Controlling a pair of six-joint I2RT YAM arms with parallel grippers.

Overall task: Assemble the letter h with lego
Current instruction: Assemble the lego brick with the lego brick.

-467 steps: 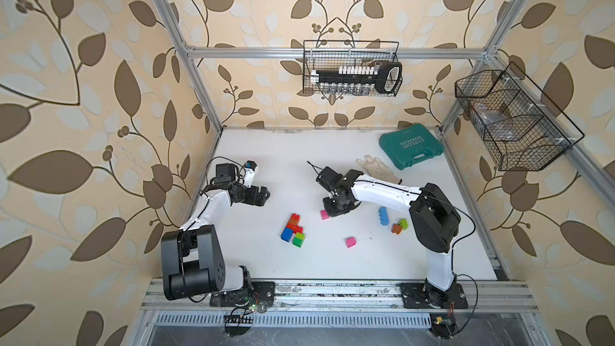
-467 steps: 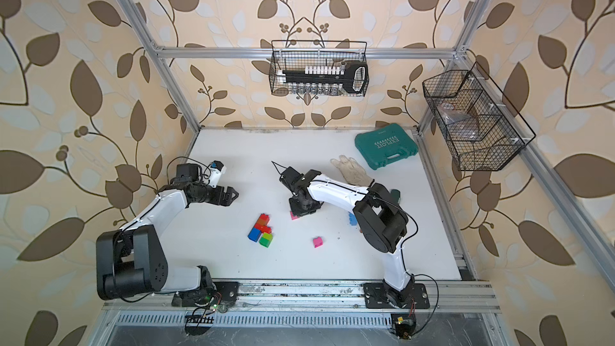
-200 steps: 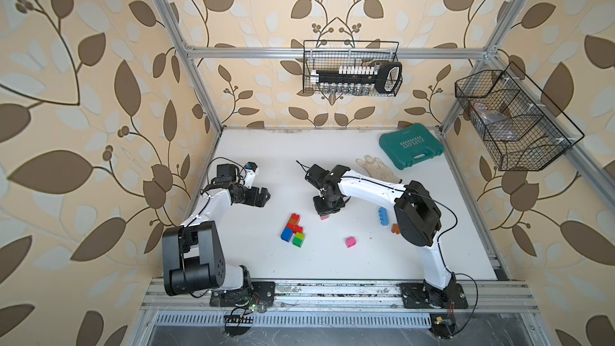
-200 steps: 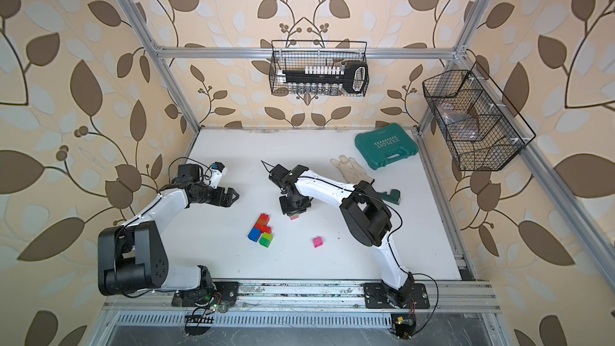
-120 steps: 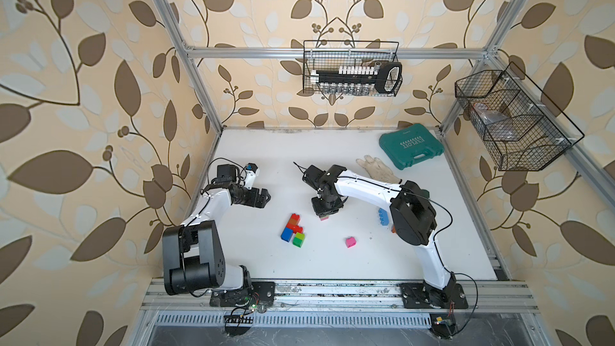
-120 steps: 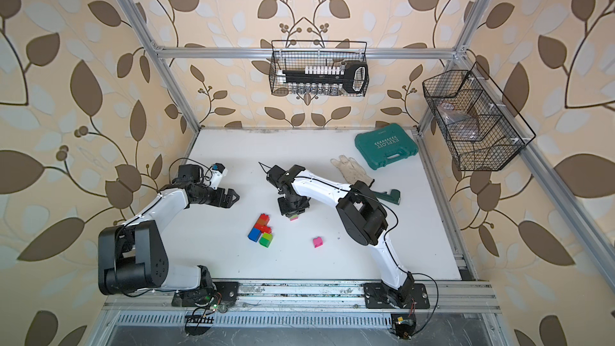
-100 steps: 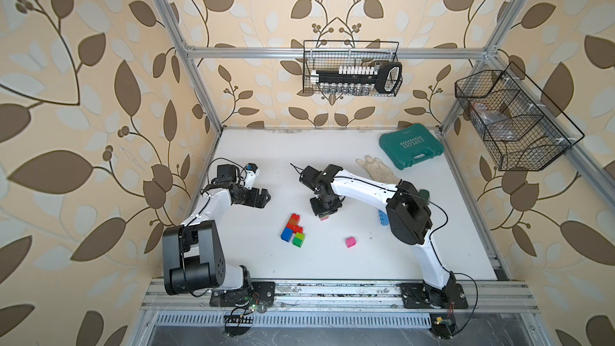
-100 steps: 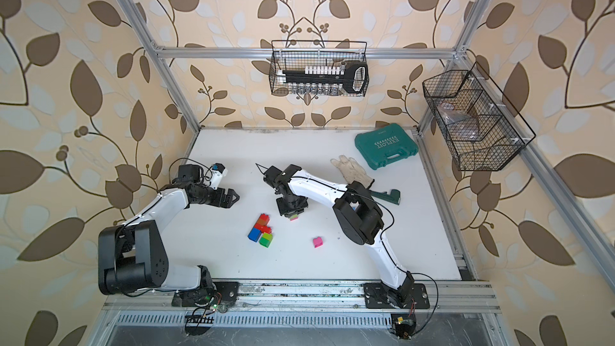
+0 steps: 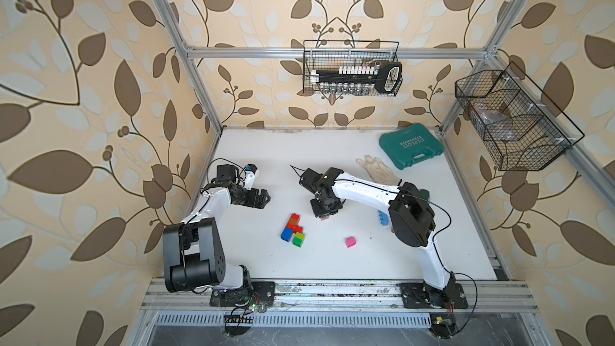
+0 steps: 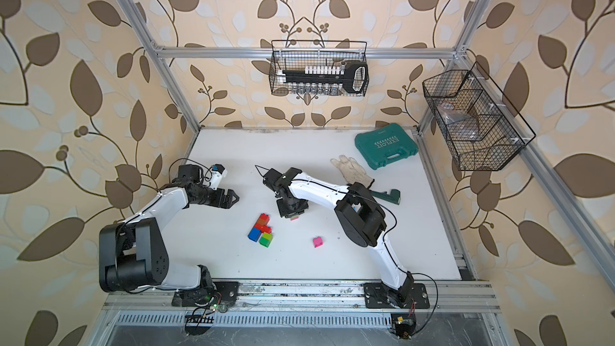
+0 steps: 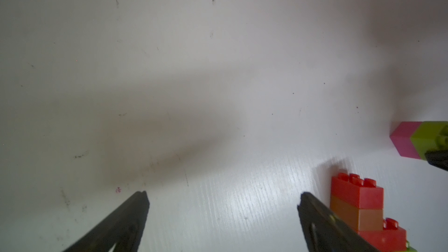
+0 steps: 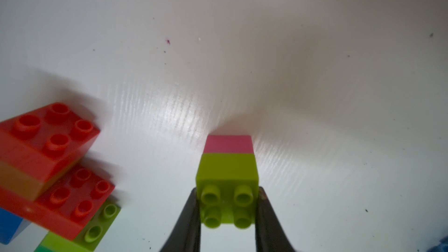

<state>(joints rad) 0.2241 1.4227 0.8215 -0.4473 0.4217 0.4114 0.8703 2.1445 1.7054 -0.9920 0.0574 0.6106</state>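
Lego bricks lie scattered mid-bench. Far left, the left gripper hangs spread wide, nothing between its fingers. Next comes a joined pile of red, orange, blue and green. Just right of it, the right gripper pinches a lime brick stacked on a pink brick, down by the bench. Further right, a loose pink cube, then light blue bricks partly hidden behind the right arm.

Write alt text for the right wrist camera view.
The right pincer is shut on a lime-green studded plastic brick stacked on a pink plastic brick, over a white tabletop. Beside it sits a cluster of red, orange, lime and blue studded bricks.
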